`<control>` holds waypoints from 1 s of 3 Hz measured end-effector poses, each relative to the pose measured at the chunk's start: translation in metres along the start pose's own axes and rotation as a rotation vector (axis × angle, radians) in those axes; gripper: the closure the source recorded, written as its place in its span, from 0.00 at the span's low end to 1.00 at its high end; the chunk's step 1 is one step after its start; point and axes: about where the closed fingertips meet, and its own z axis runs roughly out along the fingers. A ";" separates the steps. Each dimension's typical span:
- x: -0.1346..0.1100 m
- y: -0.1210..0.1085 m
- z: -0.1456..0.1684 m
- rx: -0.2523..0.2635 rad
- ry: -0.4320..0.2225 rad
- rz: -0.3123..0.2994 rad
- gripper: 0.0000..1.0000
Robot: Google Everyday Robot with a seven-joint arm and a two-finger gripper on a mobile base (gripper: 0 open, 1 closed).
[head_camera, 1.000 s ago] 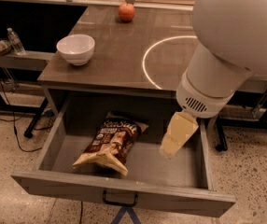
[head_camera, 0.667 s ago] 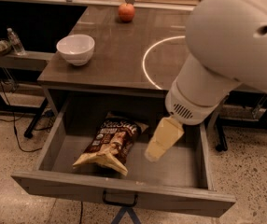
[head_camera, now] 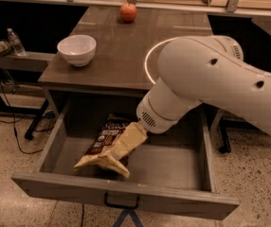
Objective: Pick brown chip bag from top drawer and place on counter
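Note:
The top drawer (head_camera: pixel 50 183) stands pulled open below the counter (head_camera: pixel 112 51), with its dark handle (head_camera: pixel 121 203) at the front centre. The brown chip bag (head_camera: pixel 101 138) lies on the drawer floor at the left-centre, its tan end toward the front. My gripper (head_camera: pixel 124 147) reaches down into the drawer from the right and sits right over the bag's right side, hiding part of it. My large white arm (head_camera: pixel 206 89) covers the right part of the counter and most of the bright ring (head_camera: pixel 147 67).
A white bowl (head_camera: pixel 76 49) stands on the counter's left side and a red apple (head_camera: pixel 128 12) at its far edge. A water bottle (head_camera: pixel 16 41) stands on a low shelf to the left. Table legs and cables lie on the speckled floor.
My gripper has moved left and down across the drawer, from its right side to directly over the chip bag. The bag has not visibly moved.

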 end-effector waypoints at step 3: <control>-0.067 -0.009 0.122 -0.024 -0.179 0.091 0.00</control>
